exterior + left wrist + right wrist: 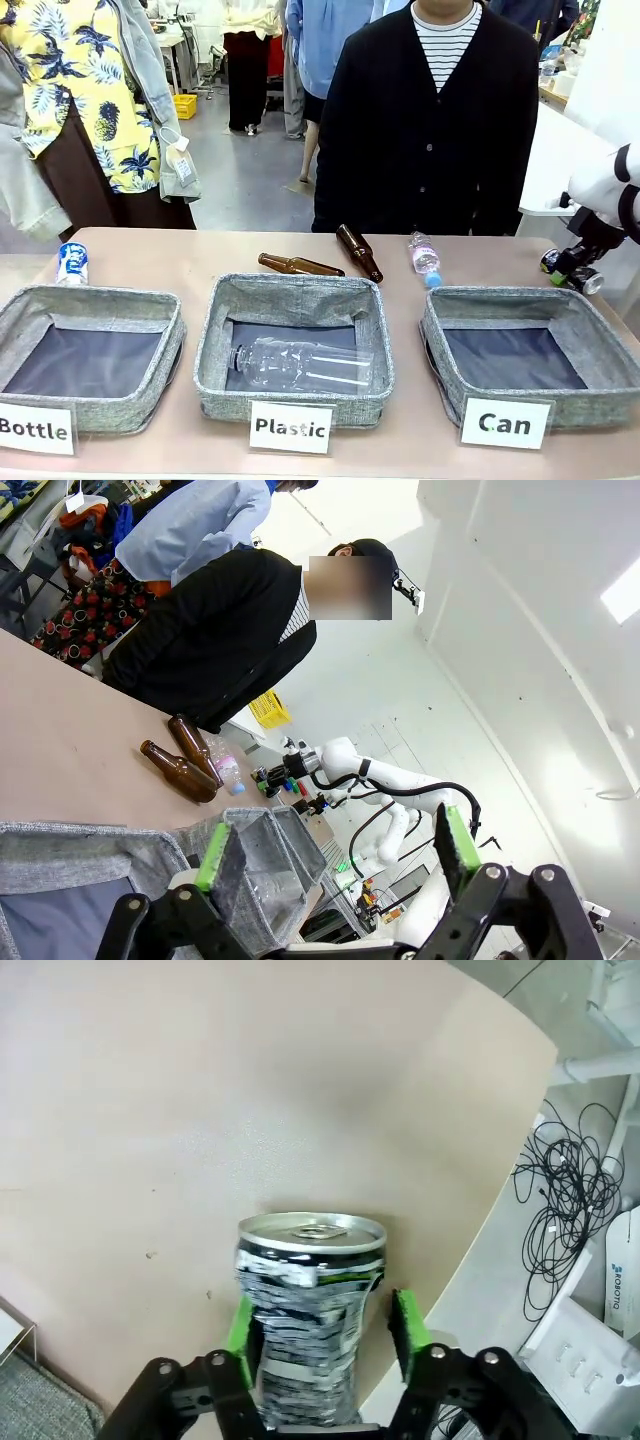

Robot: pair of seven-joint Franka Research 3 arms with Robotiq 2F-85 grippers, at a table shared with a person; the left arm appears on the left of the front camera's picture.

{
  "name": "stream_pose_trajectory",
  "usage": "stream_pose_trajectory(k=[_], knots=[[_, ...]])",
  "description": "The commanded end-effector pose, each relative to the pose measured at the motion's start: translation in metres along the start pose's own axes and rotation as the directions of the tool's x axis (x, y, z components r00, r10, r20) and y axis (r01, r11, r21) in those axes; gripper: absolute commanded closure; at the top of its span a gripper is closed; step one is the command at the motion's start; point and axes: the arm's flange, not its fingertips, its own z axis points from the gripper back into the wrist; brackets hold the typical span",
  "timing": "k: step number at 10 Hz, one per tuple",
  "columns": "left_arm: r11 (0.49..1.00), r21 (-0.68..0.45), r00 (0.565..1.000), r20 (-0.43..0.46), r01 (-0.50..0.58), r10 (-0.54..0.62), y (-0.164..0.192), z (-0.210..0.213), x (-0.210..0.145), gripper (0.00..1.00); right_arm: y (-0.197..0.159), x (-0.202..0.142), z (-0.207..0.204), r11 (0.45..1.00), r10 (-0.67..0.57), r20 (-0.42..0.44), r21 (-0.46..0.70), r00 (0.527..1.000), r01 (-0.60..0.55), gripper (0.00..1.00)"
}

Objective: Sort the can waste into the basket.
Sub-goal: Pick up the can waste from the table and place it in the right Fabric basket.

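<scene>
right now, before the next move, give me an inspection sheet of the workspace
surface: tan table, no spills seen
job's things: crushed can near the table's right edge, between the right pincer's pads; blue can behind the Bottle bin; Can basket empty
clutter: two brown bottles and a small clear bottle lying behind the Plastic bin; a big clear bottle inside it
grippers: left pincer open, holding nothing; right pincer shut on the crushed can
cables: black tangle on the floor off the table's edge
surroundings: person in black at the far side, others behind
</scene>
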Motion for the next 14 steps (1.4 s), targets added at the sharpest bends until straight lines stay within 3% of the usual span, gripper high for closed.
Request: stream_pose_trajectory(k=[1,6,10,12,13,14], knots=[[1.0,-0.011,1.0,-0.006,0.017,-0.017,-0.002,0.0,-0.002,0.0,0.002,0.002,-0.004,1.0,-0.005,-0.024,0.023,1.0,0.005,1.0],[1.0,-0.011,1.0,-0.006,0.017,-0.017,-0.002,0.0,-0.002,0.0,0.017,-0.002,0.04,0.999,-0.039,-0.011,-0.024,0.999,0.039,1.0],[1.0,-0.011,1.0,-0.006,0.017,-0.017,-0.002,0.0,-0.002,0.0,0.07,-0.028,0.146,0.983,-0.129,0.056,-0.121,0.99,0.135,1.0],[1.0,-0.011,1.0,-0.006,0.017,-0.017,-0.002,0.0,-0.002,0.0,0.115,-0.053,0.2,0.995,-0.059,0.131,-0.067,0.99,0.068,1.0],[1.0,-0.011,1.0,-0.006,0.017,-0.017,-0.002,0.0,-0.002,0.0,0.137,-0.062,0.213,1.0,-0.013,0.189,-0.015,0.982,0.016,0.83],[1.0,-0.011,1.0,-0.006,0.017,-0.017,-0.002,0.0,-0.002,0.0,0.16,-0.073,0.216,0.996,0.083,0.204,0.019,0.975,-0.089,0.83]])
